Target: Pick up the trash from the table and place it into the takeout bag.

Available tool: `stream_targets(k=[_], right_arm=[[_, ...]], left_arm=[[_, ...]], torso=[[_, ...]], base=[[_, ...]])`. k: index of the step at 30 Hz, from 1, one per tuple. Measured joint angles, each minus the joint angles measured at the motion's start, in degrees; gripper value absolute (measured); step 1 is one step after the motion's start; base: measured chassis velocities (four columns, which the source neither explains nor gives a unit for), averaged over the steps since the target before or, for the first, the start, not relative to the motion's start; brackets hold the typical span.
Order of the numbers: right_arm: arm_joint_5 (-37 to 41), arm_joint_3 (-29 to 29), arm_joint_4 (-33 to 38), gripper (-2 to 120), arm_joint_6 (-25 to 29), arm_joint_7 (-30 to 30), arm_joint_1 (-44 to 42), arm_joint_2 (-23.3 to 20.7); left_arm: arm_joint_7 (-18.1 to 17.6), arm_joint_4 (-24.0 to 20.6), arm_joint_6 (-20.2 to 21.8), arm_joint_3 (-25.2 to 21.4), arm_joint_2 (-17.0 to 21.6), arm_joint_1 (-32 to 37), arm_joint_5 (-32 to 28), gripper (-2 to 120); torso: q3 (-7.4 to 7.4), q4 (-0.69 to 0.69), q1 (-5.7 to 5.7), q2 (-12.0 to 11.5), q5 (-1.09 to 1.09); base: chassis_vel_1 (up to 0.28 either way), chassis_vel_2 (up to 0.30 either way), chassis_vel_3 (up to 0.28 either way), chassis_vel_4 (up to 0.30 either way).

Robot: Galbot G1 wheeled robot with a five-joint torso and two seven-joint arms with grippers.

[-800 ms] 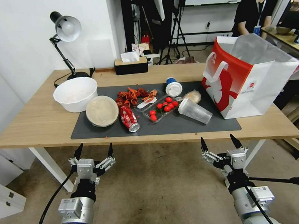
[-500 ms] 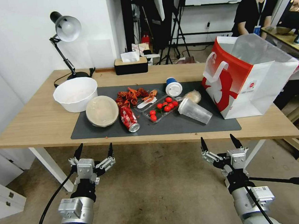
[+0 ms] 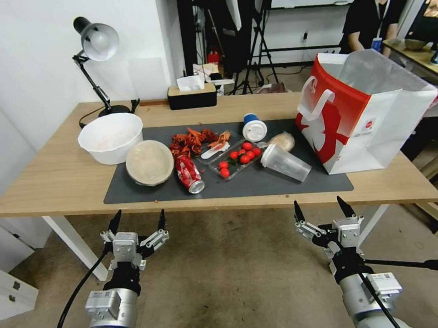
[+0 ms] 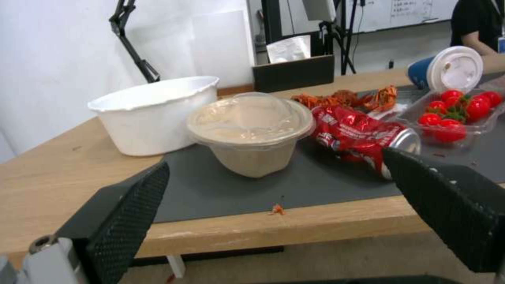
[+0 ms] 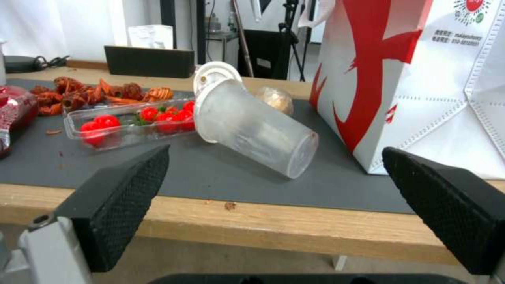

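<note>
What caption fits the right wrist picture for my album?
Open right gripper faces a tipped clear plastic cup on the dark mat, beside the red-and-white takeout bag.

My left gripper (image 4: 274, 221) jaws spread wide, short of table (image 4: 47, 173) edge. Beige bowl (image 4: 251, 132) at 12 o'clock on mat (image 4: 221, 189); red soda can (image 4: 363, 136) lying at 1, touching bowl.

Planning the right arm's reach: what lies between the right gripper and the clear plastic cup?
Right gripper, open, and clear plastic cup: just table edge and bare dark mat, per right wrist view.
</note>
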Motion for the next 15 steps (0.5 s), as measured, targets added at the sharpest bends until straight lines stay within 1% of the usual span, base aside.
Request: stream_targets(k=[4,5,8,9,10,11,12,13,14,15], right_arm=[[1.5,0.7,0.0,100,-1.3,-1.0,0.5,-1.3],[4.8,2.4,0.0,100,-4.5,-3.2,1.7,-4.2],[11.2,5.6,0.1,100,-10.5,-7.5,4.0,-9.8],[11.2,5.6,0.1,100,-10.5,-7.5,4.0,-9.8],[14.3,7.1,0.2,100,-13.4,-9.5,5.1,-12.4],[15.8,7.9,0.1,100,-14.7,-10.6,5.8,-13.7],[15.8,7.9,0.1,100,-14.7,-10.6,5.8,-13.7],[17.4,8.6,-0.3,100,-16.1,-11.9,6.7,-14.9],[17.7,8.7,-0.6,100,-16.5,-12.2,6.9,-15.2],[17.7,8.7,-0.6,100,-16.5,-12.2,6.9,-15.2]], left_arm=[[-0.1,-0.6,0.9,-0.7,0.2,0.1,-1.5,100],[-0.4,-2.0,2.6,-2.2,0.8,0.3,-4.4,100],[-1.0,-4.7,6.0,-5.1,1.8,0.7,-10.4,100],[-1.0,-4.7,6.0,-5.1,1.8,0.7,-10.4,100],[-1.3,-6.0,7.7,-6.5,2.4,1.0,-13.2,100],[-1.4,-6.7,8.6,-7.3,2.7,1.1,-14.8,100],[-1.4,-6.7,8.6,-7.3,2.7,1.1,-14.8,100],[-1.8,-8.1,10.6,-8.9,3.3,1.3,-18.1,100],[-2.0,-9.1,11.7,-9.9,3.7,1.5,-20.0,100],[-2.0,-9.1,11.7,-9.9,3.7,1.5,-20.0,100]], torso=[[0.00,-0.01,0.00,0.0,0.00],[0.00,0.01,0.00,0.0,0.01],[0.00,0.01,0.01,0.0,0.02],[0.00,0.01,0.01,0.0,0.02],[0.00,0.01,0.01,0.0,0.02],[0.00,0.01,0.01,0.0,-0.02],[0.00,0.01,0.01,0.0,-0.02],[0.00,0.03,0.01,0.0,0.00],[0.00,0.02,0.01,0.0,0.02],[0.00,0.02,0.01,0.0,0.02]], base=[[0.000,0.000,0.000,0.000],[0.000,0.000,0.000,0.000],[0.000,0.000,0.000,0.000],[0.000,0.000,0.000,0.000],[0.000,0.000,0.000,0.000],[0.000,0.000,0.000,0.000],[0.000,0.000,0.000,0.000],[0.000,0.000,0.000,0.000],[0.000,0.000,0.000,0.000],[0.000,0.000,0.000,0.000]])
